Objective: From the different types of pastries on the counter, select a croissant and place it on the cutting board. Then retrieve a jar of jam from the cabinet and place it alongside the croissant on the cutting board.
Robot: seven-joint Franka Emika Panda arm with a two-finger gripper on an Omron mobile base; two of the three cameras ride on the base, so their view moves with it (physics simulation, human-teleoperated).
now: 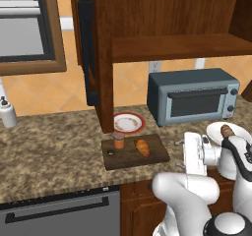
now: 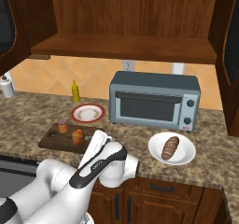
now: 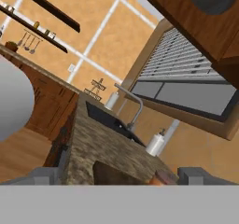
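Sitting side by side on the cutting board, croissant (light, flaky, pinch gently mid-body) and jar of jam (rigid, slick glass probably). Claw state: can't tell.

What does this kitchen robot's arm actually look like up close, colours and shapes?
The white robot arm is built of smooth, rounded glossy segments like fat tubes, joined by dark grey to black bands at the joints. A black strip with small pale lettering runs along one link. The gripper's two small dark grey finger tips look blocky. No loose cables show.
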